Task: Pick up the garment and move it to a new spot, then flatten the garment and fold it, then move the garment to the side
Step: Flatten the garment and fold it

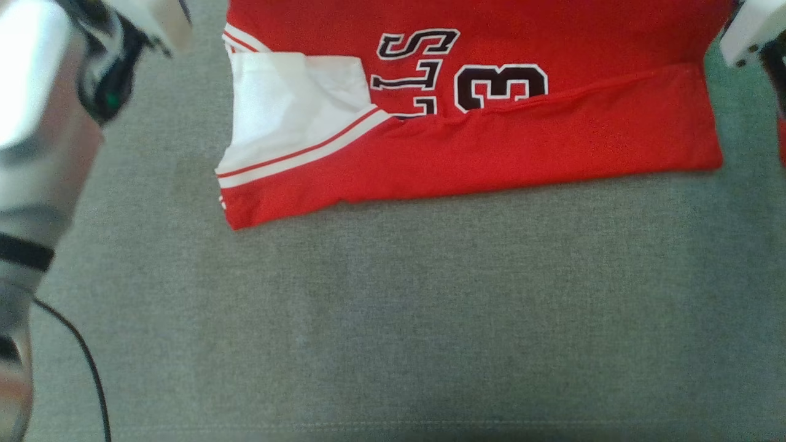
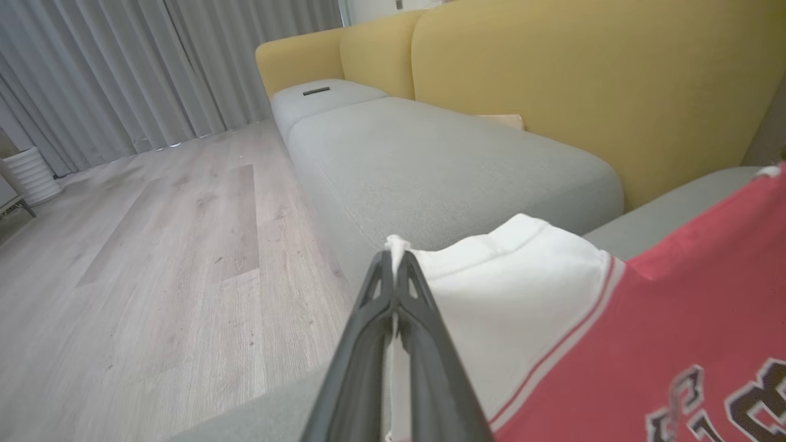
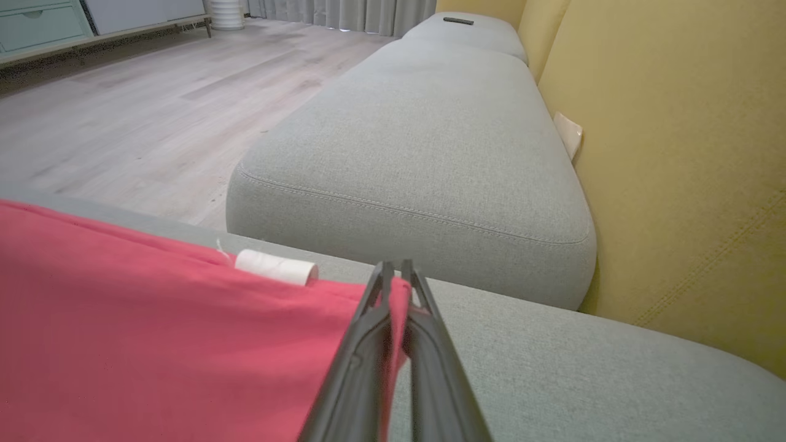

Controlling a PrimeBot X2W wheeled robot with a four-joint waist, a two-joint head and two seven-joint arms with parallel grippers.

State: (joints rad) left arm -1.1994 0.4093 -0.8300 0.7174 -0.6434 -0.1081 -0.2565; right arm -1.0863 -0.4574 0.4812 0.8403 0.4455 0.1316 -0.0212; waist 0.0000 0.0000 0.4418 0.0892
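Observation:
The garment (image 1: 491, 153) is a red jersey with white trim and black lettering, lying partly folded across the grey sofa cushion (image 1: 393, 307) at the top of the head view. My left gripper (image 2: 393, 261) is shut on the garment's white sleeve edge (image 2: 509, 288). In the right wrist view my right gripper (image 3: 393, 270) is shut on the garment's red corner (image 3: 184, 331), with red cloth pinched between the fingers. A pale left forearm (image 1: 37, 153) fills the head view's left side, and part of the right wrist housing (image 1: 752, 31) shows at the top right.
Yellow sofa backrests (image 3: 675, 153) rise behind the grey seat cushions (image 3: 424, 141). Wooden floor (image 2: 141, 245) and grey curtains (image 2: 123, 61) lie beyond. A curled white label is attached near the garment's edge. A black cable (image 1: 86, 362) hangs at the lower left.

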